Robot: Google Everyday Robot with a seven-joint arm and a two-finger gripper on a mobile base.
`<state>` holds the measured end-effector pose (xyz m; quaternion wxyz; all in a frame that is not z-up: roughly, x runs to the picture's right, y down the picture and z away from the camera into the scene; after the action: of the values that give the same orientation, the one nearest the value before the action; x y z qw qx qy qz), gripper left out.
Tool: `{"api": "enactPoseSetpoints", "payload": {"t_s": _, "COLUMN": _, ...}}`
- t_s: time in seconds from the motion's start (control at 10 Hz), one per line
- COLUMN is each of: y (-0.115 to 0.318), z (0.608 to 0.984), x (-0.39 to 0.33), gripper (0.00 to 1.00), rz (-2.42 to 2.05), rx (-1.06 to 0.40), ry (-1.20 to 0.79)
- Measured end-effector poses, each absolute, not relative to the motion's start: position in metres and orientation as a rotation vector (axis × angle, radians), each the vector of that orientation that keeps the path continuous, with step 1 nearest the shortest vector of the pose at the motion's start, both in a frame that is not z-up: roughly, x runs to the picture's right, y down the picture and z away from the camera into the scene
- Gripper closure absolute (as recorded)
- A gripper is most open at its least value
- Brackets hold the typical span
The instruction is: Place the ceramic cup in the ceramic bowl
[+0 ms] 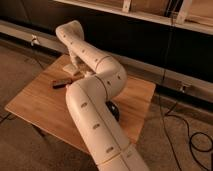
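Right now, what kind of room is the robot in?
Probably a lab or workshop, not a home: a plain wooden table, loose cables on the floor, and a long shelf along the wall. The robot's gripper hangs above the table's far edge.

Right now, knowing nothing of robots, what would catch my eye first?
A big white jointed arm fills the middle, rising over the wooden table and folding back so its shut pincer hangs by the far edge. A black bowl peeks from behind the arm, right of the table's middle; a small black bar lies near the pincer.
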<state>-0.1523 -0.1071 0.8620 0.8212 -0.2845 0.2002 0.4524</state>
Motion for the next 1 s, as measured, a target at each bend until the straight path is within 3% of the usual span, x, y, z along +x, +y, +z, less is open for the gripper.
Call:
{"api": "enactPoseSetpoints", "payload": {"t_s": 0.4, "y": -0.124, "z": 0.818, "x": -0.182, "gripper": 0.99, "rz": 0.987, "rx": -0.629, "ry": 0.34}}
{"api": "enactPoseSetpoints", "payload": {"t_s": 1.0, "y": -0.132, "z": 0.765, "x": -0.12, "gripper": 0.99, "rz": 0.89, "rx": -0.514, "ry": 0.505}}
